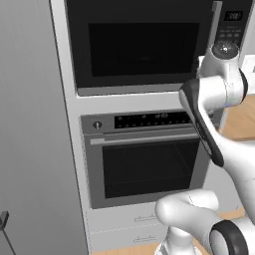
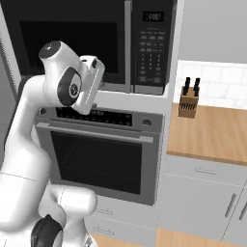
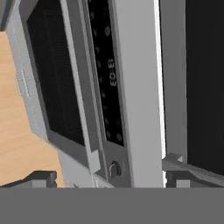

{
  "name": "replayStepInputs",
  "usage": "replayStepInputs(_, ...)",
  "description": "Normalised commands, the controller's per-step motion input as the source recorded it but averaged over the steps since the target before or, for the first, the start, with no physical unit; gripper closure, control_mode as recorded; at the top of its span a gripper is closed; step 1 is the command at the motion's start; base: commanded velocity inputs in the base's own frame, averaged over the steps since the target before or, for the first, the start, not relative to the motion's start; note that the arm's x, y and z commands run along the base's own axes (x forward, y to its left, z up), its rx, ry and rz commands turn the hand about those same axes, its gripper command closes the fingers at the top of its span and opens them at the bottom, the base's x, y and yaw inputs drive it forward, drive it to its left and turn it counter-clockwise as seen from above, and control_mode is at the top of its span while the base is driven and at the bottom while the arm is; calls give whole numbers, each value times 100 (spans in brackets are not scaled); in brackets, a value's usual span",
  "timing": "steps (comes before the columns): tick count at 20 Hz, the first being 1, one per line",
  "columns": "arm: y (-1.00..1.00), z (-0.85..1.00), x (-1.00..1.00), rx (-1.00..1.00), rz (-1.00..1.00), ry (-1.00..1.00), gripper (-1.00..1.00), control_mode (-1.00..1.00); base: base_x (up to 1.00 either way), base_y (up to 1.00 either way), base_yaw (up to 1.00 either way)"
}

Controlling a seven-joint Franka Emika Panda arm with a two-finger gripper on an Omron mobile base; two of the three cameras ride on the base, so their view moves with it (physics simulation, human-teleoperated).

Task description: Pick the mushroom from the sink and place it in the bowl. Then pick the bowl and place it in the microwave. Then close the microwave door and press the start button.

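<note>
Closest to the base cameras is the robot's white arm. It bends up in front of the wall of cabinets, and its hand sits high, by the bottom edge of the microwave door (image 2: pixel 72 38).

Down low in the hand view, the two dark fingertips (image 3: pixel 41 178) poke up far apart, one near each side. So the gripper (image 3: pixel 109 177) is spread wide and nothing is between its fingers.

Just behind the arm is the oven (image 1: pixel 144 164). It has a dark glass door, a long bar handle (image 2: pixel 96 132) across the top and a strip of little lights above that. A round knob (image 1: pixel 97 125) sits at one end of the strip. Two pale drawers (image 1: pixel 142 219) are under the oven.

Above the oven is the microwave (image 1: pixel 149 45). Its wide black door is closed flat. The button panel (image 2: pixel 152 48) with a small screen is on the right side of it.

Farther right, a wooden counter (image 2: pixel 212 135) runs along a white tiled wall. A knife block (image 2: pixel 189 100) with dark handles stands on it, near the microwave's side.
</note>
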Motion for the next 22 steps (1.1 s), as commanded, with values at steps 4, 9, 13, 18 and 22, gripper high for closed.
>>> replayStepInputs(4, -76, 59, -3, 18, 40, -40, -100, -100, 0, 0, 0)
replayStepInputs(9, -53, 53, 12, 14, 31, -37, 100, -100, 0, 0, 0)
replayStepInputs(13, -31, 12, 7, 7, 7, -19, 100, -100, 0, 0, 0)
replayStepInputs(18, -11, 1, 0, 7, 0, -8, 100, -100, 0, 0, 0)
replayStepInputs(22, 0, 0, 5, 3, 0, -15, 100, -100, 0, 0, 0)
